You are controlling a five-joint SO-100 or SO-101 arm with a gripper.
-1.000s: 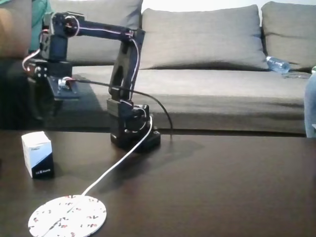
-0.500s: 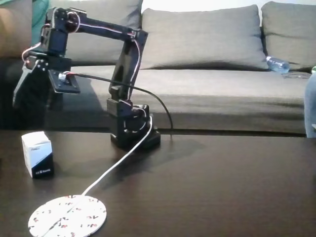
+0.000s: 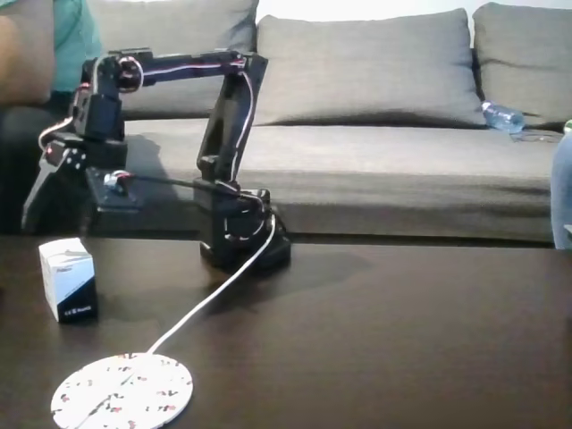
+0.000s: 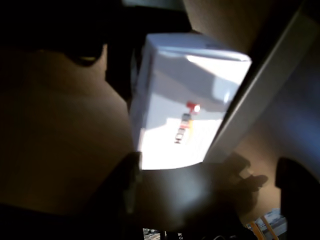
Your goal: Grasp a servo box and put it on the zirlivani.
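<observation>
One servo box [image 3: 68, 279] is seen in the fixed view, standing upright on the dark table [image 3: 402, 340] near its left edge. Its top and upper sides are white, and a black panel with white lettering is turned toward the camera's right. The box is taller than it is wide, so its long axis stands upright. In the wrist view the same box [image 4: 187, 95] is seen blurred, from above and tilted in the picture, with a small red mark and dark printing on a white face.

One zirlivani [image 3: 122, 391] lies flat on the table in front of the box, nearer the camera and a little to the right; the two are apart.

One gripper [image 3: 63, 210] is held above and slightly behind the box, pointing downward, with its jaws spread wide. Nothing is held between them, and the box is not touched. One black arm [image 3: 223, 116] is seen, reaching leftward from its base [image 3: 241, 237] at the table's far side. A white cable [image 3: 214, 290] is run from the base across the table toward the disc.

Behind the table one grey sofa [image 3: 375, 134] is seen, with one plastic bottle [image 3: 502, 116] lying on its right seat. A person's arm and teal sleeve [image 3: 76, 36] are seen at the upper left.
</observation>
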